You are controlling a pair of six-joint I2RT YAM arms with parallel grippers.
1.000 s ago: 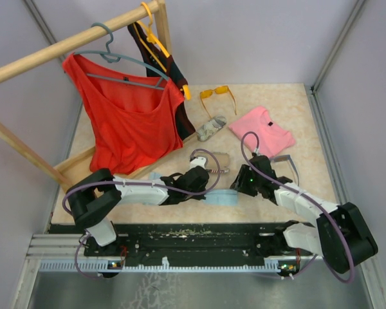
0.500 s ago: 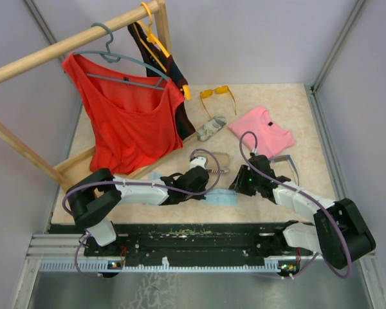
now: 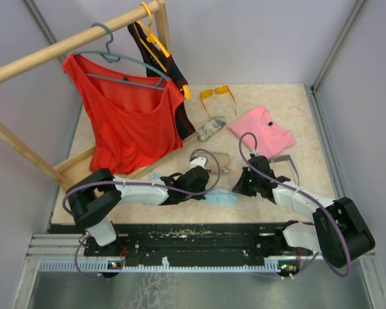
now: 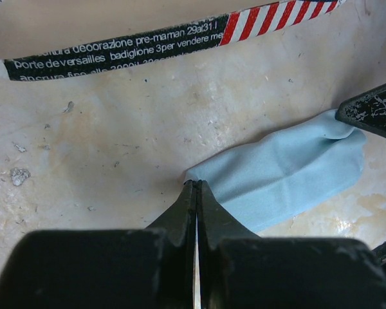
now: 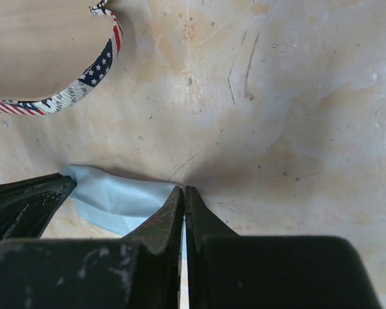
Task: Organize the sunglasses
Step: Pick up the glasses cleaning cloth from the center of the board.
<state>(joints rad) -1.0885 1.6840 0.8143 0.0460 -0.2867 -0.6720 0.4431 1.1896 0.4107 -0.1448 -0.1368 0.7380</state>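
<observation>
- The blue cloth lies bunched on the table, close in front of the arm bases.
- The left gripper is clenched tight on the cloth's left corner, jaws pressed together.
- The right gripper is clamped on the cloth's right end, its jaws meeting with no gap.
- The two grippers face each other across the cloth, close together.
- An open glasses case with a printed rim sits just behind the cloth.
- The orange sunglasses lie well behind the cloth, near the table's far edge, arms unfolded, held by neither gripper.
- A patterned closed case lies between the cloth and the orange sunglasses.
- A pink shirt lies flat behind the cloth, to the right.
- A red top hangs on a hanger behind the cloth, to the left.
</observation>
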